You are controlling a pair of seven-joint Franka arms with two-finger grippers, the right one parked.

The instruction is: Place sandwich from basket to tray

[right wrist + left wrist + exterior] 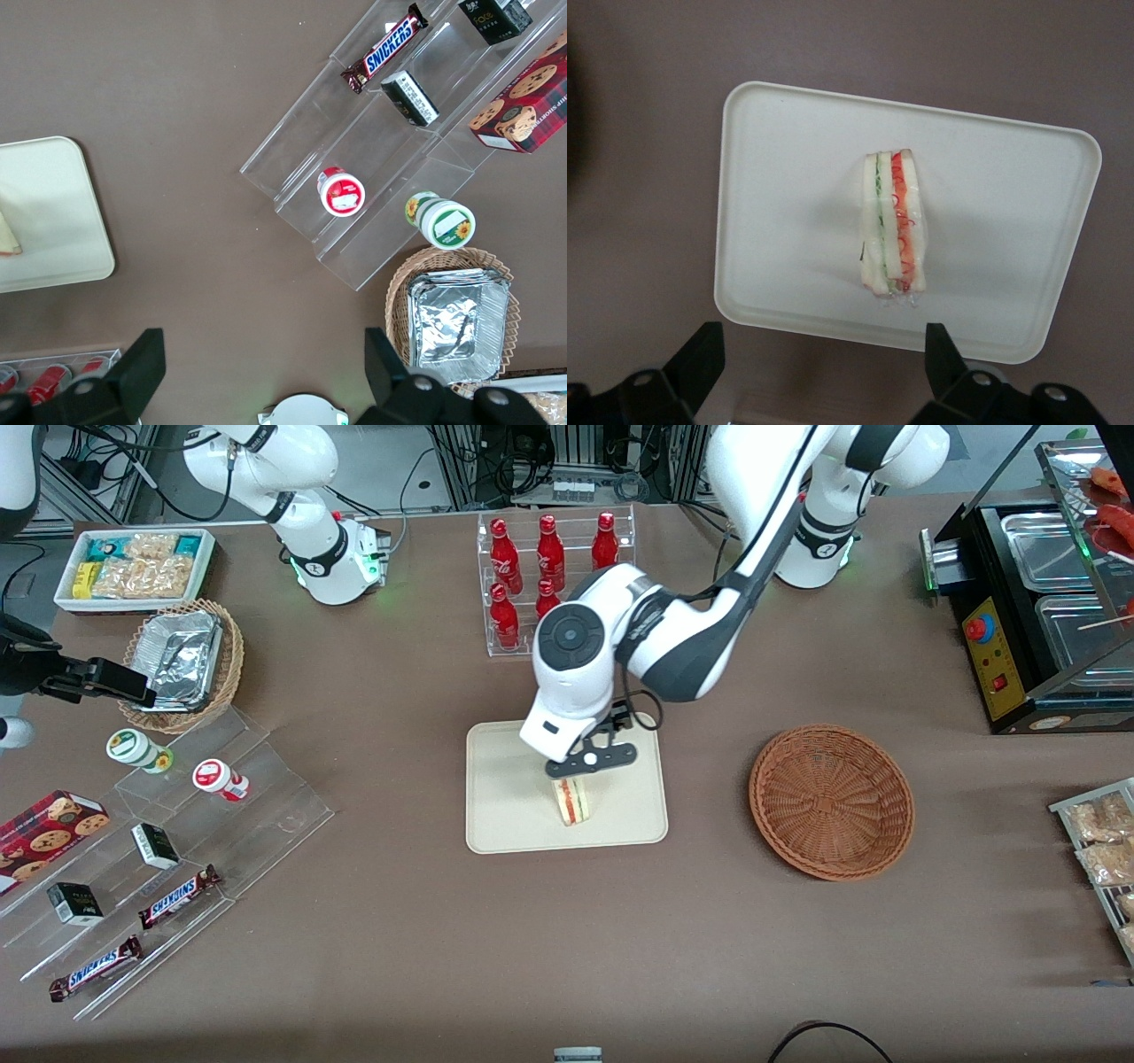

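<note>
The sandwich [573, 802] stands on edge on the cream tray [505, 815], red and green filling facing the front camera. My left gripper [580, 775] is moving well above it, open, with nothing between its fingers. In the left wrist view the sandwich [892, 221] rests near the middle of the tray [788, 177], apart from the gripper [819, 345], whose black fingertips [704, 345] are spread wide. The reddish-brown basket [831, 802] lies empty beside the tray, toward the working arm's end of the table.
A clear rack of red bottles [549, 576] stands farther from the front camera than the tray. Acrylic steps with snacks [168, 841], a tan basket with foil [182, 660] and a white snack bin [133, 567] lie toward the parked arm's end. A black warmer [1036, 611] sits toward the working arm's end.
</note>
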